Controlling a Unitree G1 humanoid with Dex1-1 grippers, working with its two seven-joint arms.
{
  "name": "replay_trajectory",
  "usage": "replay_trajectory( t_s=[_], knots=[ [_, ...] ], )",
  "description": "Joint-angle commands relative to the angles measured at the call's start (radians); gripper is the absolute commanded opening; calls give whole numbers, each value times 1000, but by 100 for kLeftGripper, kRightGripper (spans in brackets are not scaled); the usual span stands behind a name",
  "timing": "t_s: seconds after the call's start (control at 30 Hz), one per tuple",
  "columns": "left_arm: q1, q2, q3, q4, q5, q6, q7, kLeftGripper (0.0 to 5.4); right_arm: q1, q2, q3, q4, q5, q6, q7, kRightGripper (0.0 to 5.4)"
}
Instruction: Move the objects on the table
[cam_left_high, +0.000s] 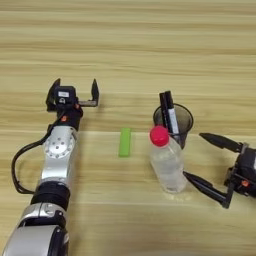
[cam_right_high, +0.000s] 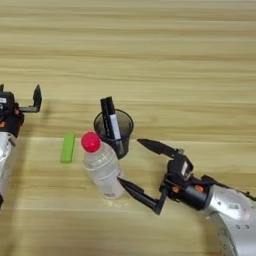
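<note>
Bottle (cam_right_high: 102, 167) at centre, cup (cam_right_high: 114, 131) holding pens (cam_right_high: 112, 122) behind, right gripper (cam_right_high: 131, 165) spread wide beside bottle, left gripper (cam_left_high: 75, 90) parked left, fingers apart, green block (cam_left_high: 125, 142) between.

Bottle (cam_left_high: 167, 162) hides part of the cup (cam_left_high: 182, 120).

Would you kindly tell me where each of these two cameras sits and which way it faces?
Left eye view: on the head, looking down at the light wooden table; shows the whole left arm with left gripper open, and only the right gripper.
Right eye view: same head, same downward aim, reaching further right; shows the right gripper open.
Shared: clear plastic bottle with red cap, dark translucent cup holding black marker pens, green block.
</note>
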Motion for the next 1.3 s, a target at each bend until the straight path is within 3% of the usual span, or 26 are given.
replay_trajectory(
  t_s=[0.03, 0.33, 0.83, 1.3],
  knots=[
    [3, 4, -5, 1, 13, 13, 4, 536, -12, -12, 22, -10, -11, 24, 14, 540],
    [4, 9, -3, 1, 11, 14, 1, 536, -15, -14, 3, 21, -20, 10, 3, 540],
    [0, 13, -3, 11, 11, 12, 1, 536, -7, 14, 69, 6, -31, 24, 10, 540],
    [-1, 9, -5, 11, 13, 11, 5, 536, -62, 56, 135, 40, -73, 60, -22, 540]
  ],
)
